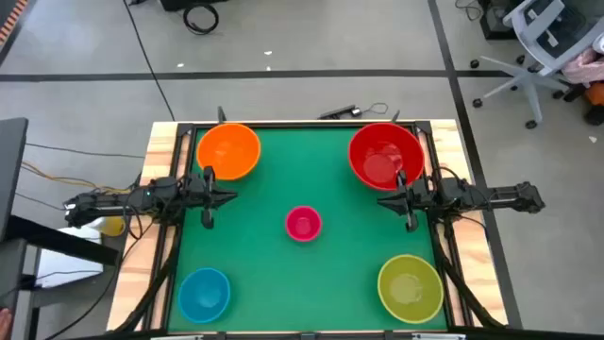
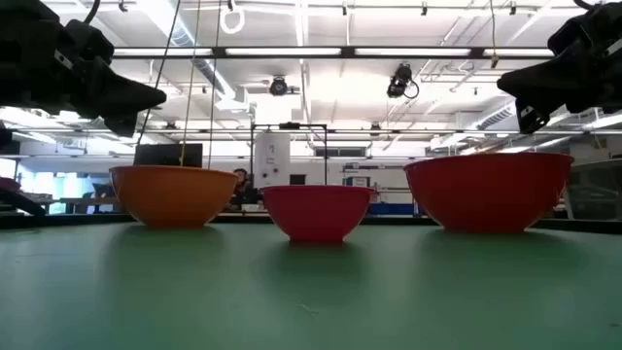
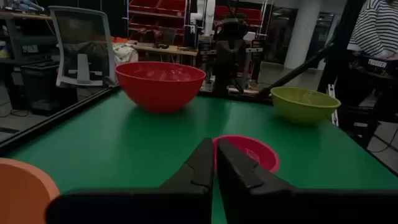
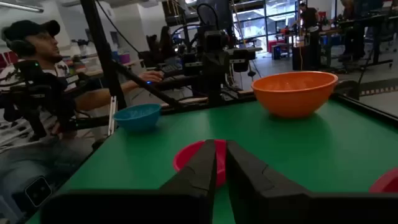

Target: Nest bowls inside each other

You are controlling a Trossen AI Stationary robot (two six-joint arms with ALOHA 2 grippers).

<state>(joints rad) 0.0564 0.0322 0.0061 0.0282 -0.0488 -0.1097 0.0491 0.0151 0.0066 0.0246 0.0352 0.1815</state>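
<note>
Over mat edges: left claw (image 1: 209, 197), right claw (image 1: 406, 200) both closed, empty | five bowls (image 1: 303, 224) apart, un-nested

I see my left hand (image 1: 209, 196) over the surface (image 1: 264, 274), my right hand (image 1: 406, 200) opposite. The smallest bowl (image 1: 303, 224) sits between them. One bowl (image 1: 228, 151) lies just beyond my left hand, the largest bowl (image 1: 384, 155) just beyond my right; two more bowls (image 1: 204, 293) (image 1: 410, 287) sit well apart on the near side.
</note>
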